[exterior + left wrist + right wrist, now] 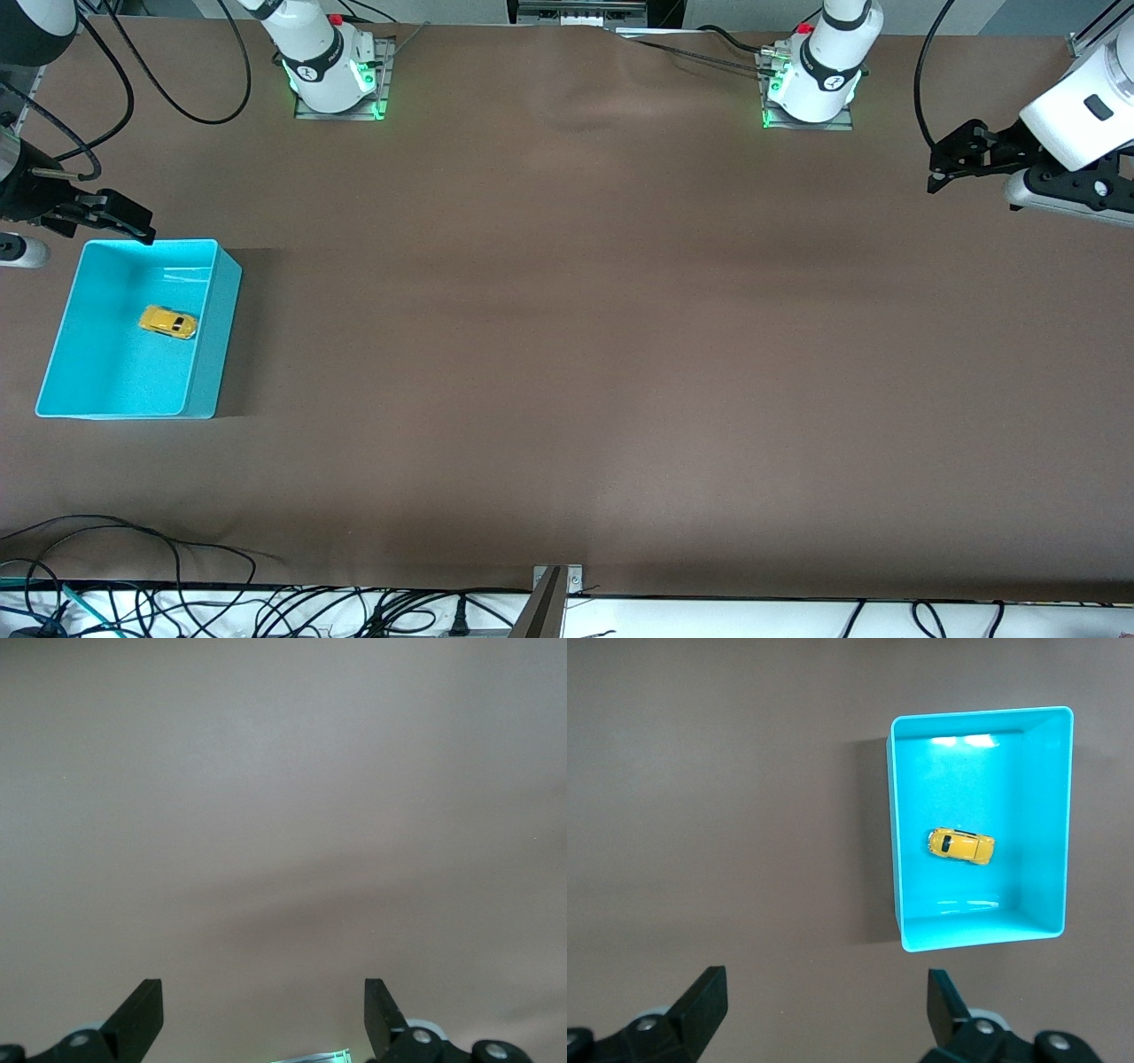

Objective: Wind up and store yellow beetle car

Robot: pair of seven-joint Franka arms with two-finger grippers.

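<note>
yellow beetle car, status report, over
Left gripper open over bare table, waiting. Right gripper open, empty, up beside the turquoise bin. Yellow beetle car inside the bin. Nothing in the way.

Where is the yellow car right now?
The car sits inside the turquoise bin, on its floor near the middle, at the right arm's end of the table; neither tool touches it.

Light: even, overhead, moderately bright
Glare: white patches on the turquoise bin floor; pale sheen across the brown table
Shadows: soft, beside the bin toward the table's middle
Focus: front and right wrist views crisp; left wrist view hazy, washed-out
</note>
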